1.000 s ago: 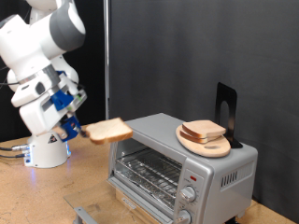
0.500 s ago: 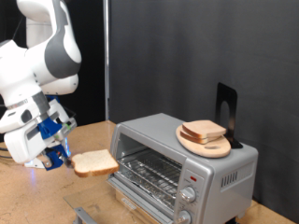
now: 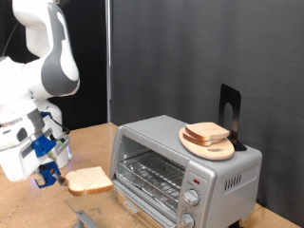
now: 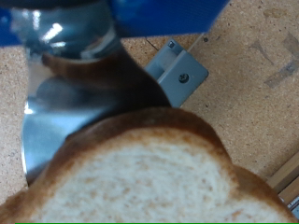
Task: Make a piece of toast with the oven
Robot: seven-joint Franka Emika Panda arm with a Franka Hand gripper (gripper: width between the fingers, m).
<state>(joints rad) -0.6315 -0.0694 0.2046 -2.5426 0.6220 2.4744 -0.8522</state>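
Black backdrop, wooden tabletop (image 3: pixel 95 142). Pincer (image 3: pixel 57 178) low at exterior view's left, closed on metal spatula with toast (image 3: pixel 87 180) on its blade; slice juts level from it toward oven (image 3: pixel 185 166). Oven just beyond toast's far edge, door looks open, rack (image 3: pixel 152 176) bare. Board (image 3: pixel 209 142) with spare slices (image 3: pixel 206 133) on oven top, above and well beyond pincer. Judgement: keep slice flat, grip firm, line up with rack height, clear door edge.
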